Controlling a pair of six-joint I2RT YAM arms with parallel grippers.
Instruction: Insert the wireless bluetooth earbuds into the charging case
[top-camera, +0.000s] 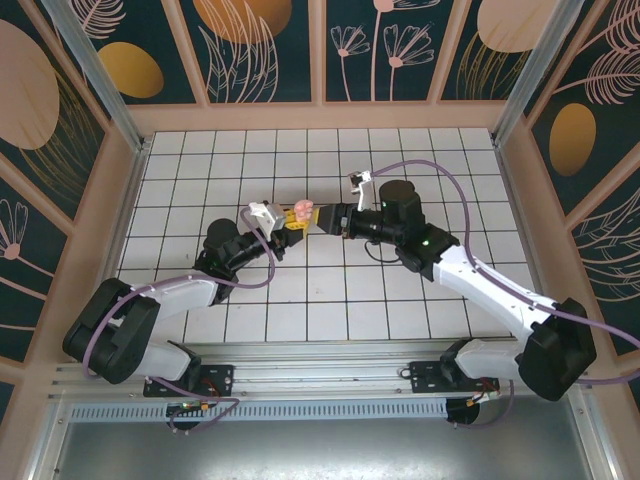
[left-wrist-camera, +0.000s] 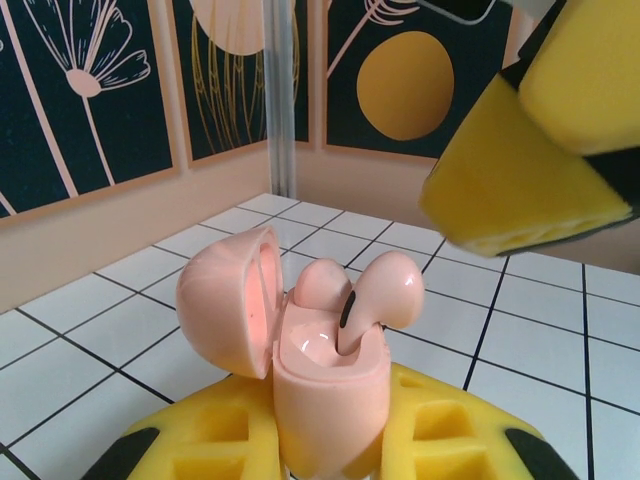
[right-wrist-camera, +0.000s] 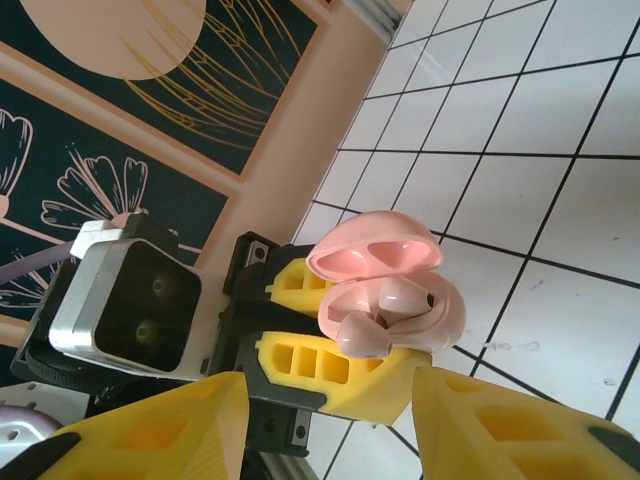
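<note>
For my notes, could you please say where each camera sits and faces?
Top external: above, behind the bases, facing down at the white tiled table; both arms show.
Left wrist: on the left arm, facing the open salmon-pink plastic charging case in its fingers.
Right wrist: on the right arm, facing that case past its spread fingers.
Shared: the case holding cream-pink earbuds.

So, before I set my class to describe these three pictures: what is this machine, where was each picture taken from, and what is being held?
The machine is two robot arms bolted at the edge of a white tiled table. One picture looks down on both arms from above. The other two come from a camera on each wrist. The left gripper is clamped on a pink charging case with its lid open. Two earbuds stand in the case, heads sticking up. The right gripper, fingers apart and holding nothing, faces the case from close by.
</note>
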